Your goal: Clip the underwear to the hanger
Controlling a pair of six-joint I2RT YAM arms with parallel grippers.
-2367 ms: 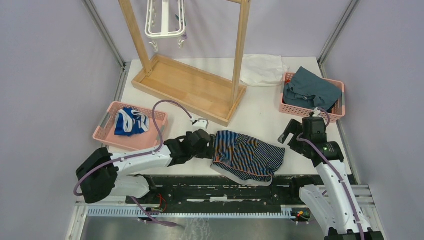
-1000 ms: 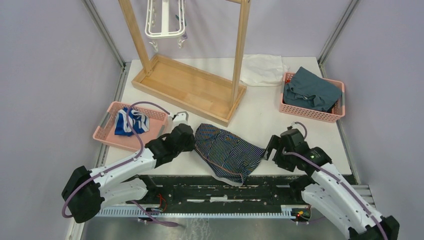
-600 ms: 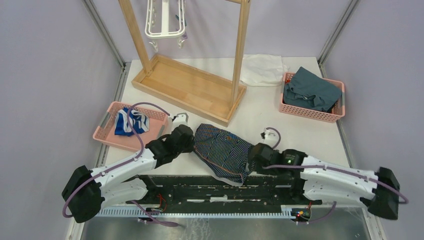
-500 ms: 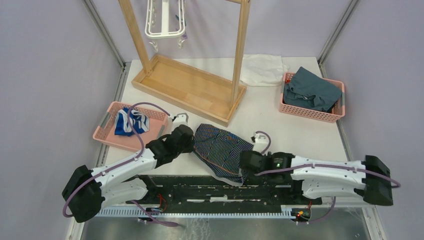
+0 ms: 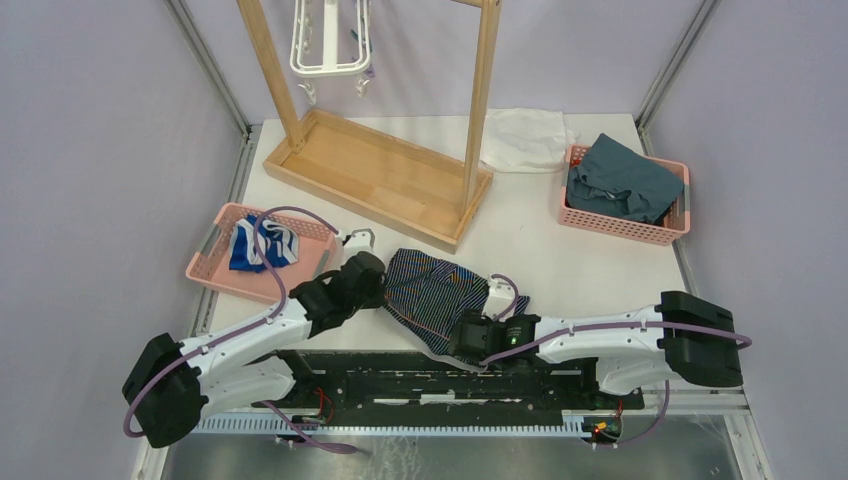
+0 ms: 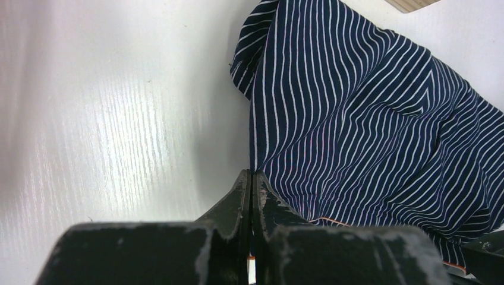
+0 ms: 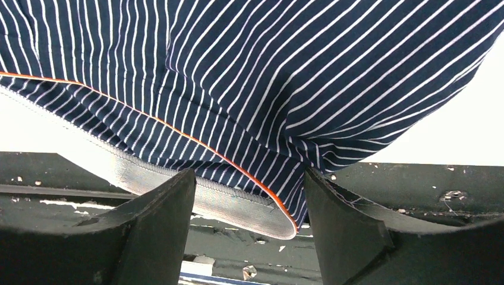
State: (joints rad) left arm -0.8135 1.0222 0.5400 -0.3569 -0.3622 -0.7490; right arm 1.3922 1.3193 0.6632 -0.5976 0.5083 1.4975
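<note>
The underwear [image 5: 432, 292], dark navy with thin light stripes, lies bunched near the table's front edge. My left gripper [image 5: 379, 290] is at its left end, jaws shut on the fabric edge [image 6: 356, 113]; in the left wrist view the left gripper [image 6: 251, 176] pinches cloth between its tips. My right gripper [image 5: 463, 334] reaches in low from the right at the near hem. In the right wrist view the right gripper [image 7: 248, 178] stands open, its fingers [image 7: 160, 214] straddling the grey waistband corner with orange trim [image 7: 261, 205]. The white hanger [image 5: 328, 42] hangs on the rack at the back.
A tall wooden rack [image 5: 380, 175] stands at the back centre. A pink basket [image 5: 215, 262] on the left holds a blue-and-white garment [image 5: 260, 245]. Another pink basket [image 5: 672, 222] at right holds teal cloth [image 5: 620, 180]. A white cloth [image 5: 525, 138] lies to the left of it. A black rail [image 5: 400, 375] runs along the near edge.
My right arm has swung down and left from the table's right side to the underwear's near hem, its jaws narrowing. The left gripper dragged the underwear leftwards, then held still.
</note>
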